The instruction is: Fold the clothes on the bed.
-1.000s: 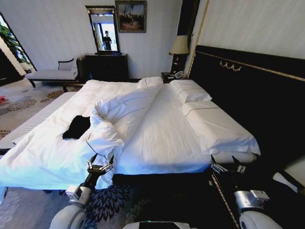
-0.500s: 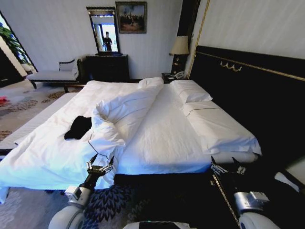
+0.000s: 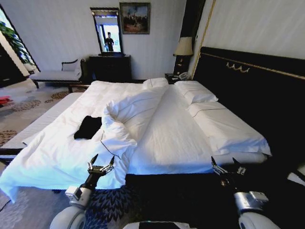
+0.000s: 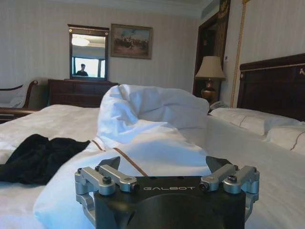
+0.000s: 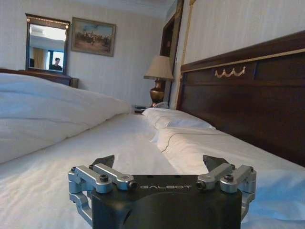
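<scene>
Across the last second the whole head view is seen to shift — the headboard, the mirror and the bed (image 3: 157,138) slide together, so the camera is judged to have moved, not the things. The clothes (image 3: 88,127) are left lying as a dark crumpled heap on the white duvet, on the robot's left side of the bed, just beside a bunched ridge of duvet (image 3: 119,129). No fold is begun; the task is judged to be at the approach.

The left end effector (image 3: 100,162) is held low at the near edge of the bed with its fingers apart and nothing between them; the right end effector (image 3: 224,164) is held likewise, apart and empty, near the headboard side. The raised duvet ridge stands straight ahead of the left end effector, and the clothes lie to the left of it. Pillows (image 3: 195,91) lie well apart from the clothes.
</scene>
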Controlling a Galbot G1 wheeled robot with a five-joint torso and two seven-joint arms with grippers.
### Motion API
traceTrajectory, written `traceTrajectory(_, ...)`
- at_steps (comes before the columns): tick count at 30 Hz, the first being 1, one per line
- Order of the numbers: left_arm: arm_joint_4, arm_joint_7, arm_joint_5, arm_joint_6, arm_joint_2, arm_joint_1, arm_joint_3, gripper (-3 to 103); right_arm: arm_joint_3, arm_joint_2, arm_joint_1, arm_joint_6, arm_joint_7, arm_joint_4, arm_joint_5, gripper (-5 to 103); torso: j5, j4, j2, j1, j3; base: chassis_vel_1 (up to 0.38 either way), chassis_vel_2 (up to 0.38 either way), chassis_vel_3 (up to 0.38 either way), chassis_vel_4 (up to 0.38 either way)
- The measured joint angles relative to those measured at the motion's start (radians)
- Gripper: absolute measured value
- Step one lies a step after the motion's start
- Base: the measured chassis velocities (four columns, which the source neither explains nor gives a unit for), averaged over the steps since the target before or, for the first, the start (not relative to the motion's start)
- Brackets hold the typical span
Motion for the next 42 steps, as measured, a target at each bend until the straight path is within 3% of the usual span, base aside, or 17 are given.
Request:
traceTrajectory(21, 0.011, -0.003, -0.007, -0.007, 0.002, -0.005, -0.008, 100, 0.010, 0.006, -0.011, 0.003, -0.001, 0.007, -0.019, 100, -0.0003, -0.0002, 0.000, 0.000, 0.000, -0.053, 0.176, 0.042, -0.181)
traceTrajectory(42, -0.005, -0.004, -0.006, -0.010, -0.003, 0.004, -0.009, 100, 0.007, 0.011, -0.014, 0.007, 0.007, 0.008, -0.030, 100, 0.0000, -0.0001, 0.000, 0.000, 0.000, 0.198, 0.345, -0.190, -0.345)
